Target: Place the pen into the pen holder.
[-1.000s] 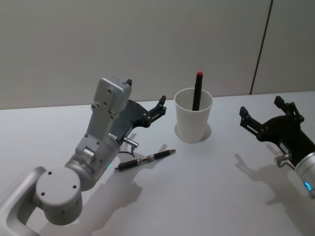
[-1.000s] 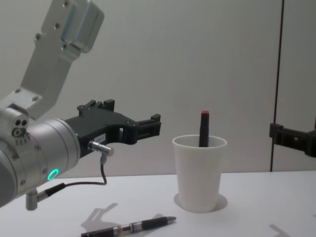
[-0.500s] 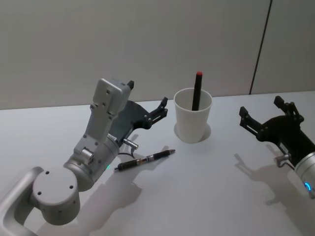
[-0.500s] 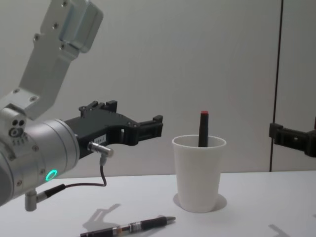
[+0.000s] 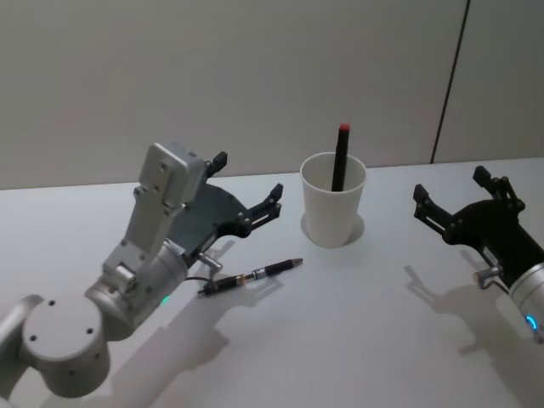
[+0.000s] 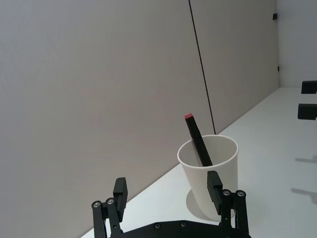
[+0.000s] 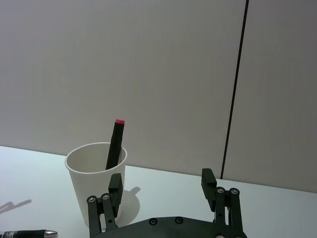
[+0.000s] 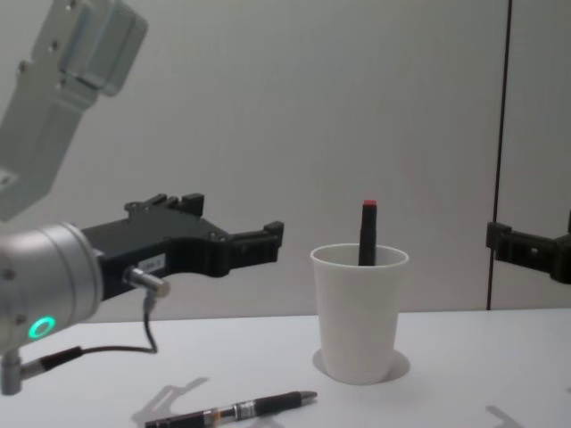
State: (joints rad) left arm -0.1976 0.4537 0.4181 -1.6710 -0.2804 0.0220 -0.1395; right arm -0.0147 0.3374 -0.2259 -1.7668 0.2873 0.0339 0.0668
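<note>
Left gripper (image 5: pixel 248 176): is hovering over the table with its black fingers spread wide and nothing between them, just behind the pen and pointing toward the cup.
Right gripper (image 5: pixel 451 184): is hanging idle at the right side of the table, fingers likewise spread, well apart from the cup.
Pen (image 5: pixel 251 276): is lying flat on the table, near the left gripper and to the front left of the cup, its metallic tip pointing toward the cup; the barrel is looking slim, round, dark and smooth.
Pen holder (image 5: pixel 333 208): is standing upright as a plain white paper cup, tapering toward its base under a rolled rim; the wall is looking thin and light.
Marker (image 5: pixel 341 157): is leaning inside the cup, black-bodied and red-capped, rising well above the rim.
Table (image 5: pixel 357 331): is presenting a pale, smooth, hard surface.
Risk, grasp: the round barrel is likely rolling or sliding away if the fingers are closing off-centre on so slick a surface.
Risk, insertion: the light cup is probably tipping or skidding if the pen is striking the rim or the leaning marker.
</note>
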